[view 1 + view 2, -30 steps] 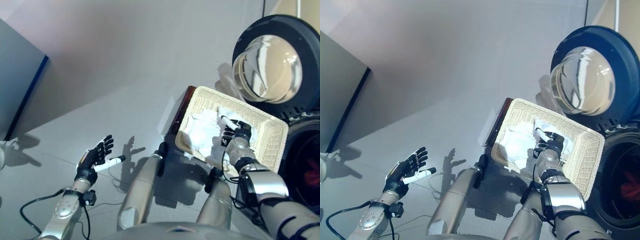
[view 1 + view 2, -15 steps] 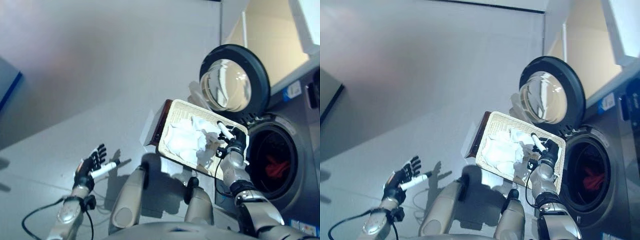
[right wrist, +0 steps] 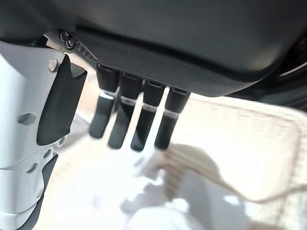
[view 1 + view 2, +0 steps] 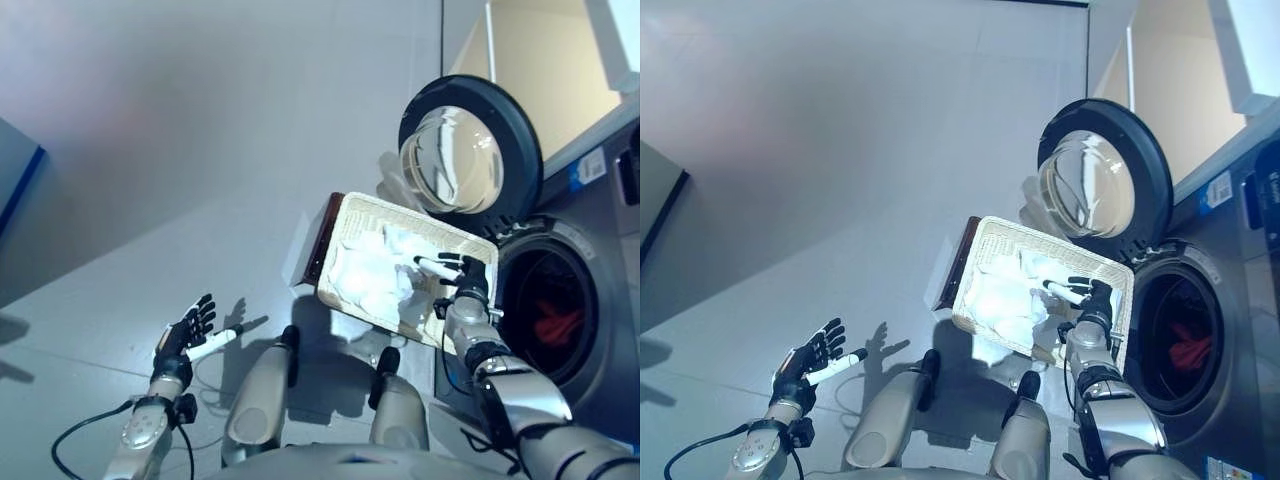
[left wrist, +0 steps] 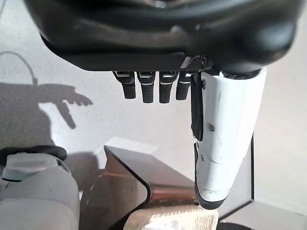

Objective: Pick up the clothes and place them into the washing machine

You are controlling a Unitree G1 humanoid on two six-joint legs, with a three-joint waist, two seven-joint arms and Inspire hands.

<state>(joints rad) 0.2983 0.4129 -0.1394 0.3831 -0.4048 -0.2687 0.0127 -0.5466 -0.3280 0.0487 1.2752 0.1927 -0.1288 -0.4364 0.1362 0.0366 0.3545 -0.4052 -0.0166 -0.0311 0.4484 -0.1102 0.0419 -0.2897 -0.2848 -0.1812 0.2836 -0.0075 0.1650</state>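
Reaching stage: right robot hand [image 4: 462, 283] hovering over the wicker basket [image 4: 345, 216], fingers straight and spread, white-covered thumb out toward 9 o'clock, nothing held (right wrist view confirms fingers extended above the cloth). To do well: lower straight into the thickest part of the pile, curl fingers and thumb deep round a fold rather than skimming the top layer, lift clear of the basket rim before swinging toward 3 o'clock to the open drum [image 4: 545, 320]. Risk, as a judgement: thin grab may trail cloth over the rim or snag the weave. White clothes [image 4: 375, 275] lying crumpled in the basket, a soft heap filling most of it, all of it inside the rim; likely limp, easy to bunch. Basket sits on the floor just at 9 o'clock of the washing machine [image 4: 605, 215], round door [image 4: 470, 150] swung open at 12 o'clock of it; something red already inside the drum. Left robot hand [image 4: 188, 330] idle at 8 o'clock over the floor, fingers spread, empty.
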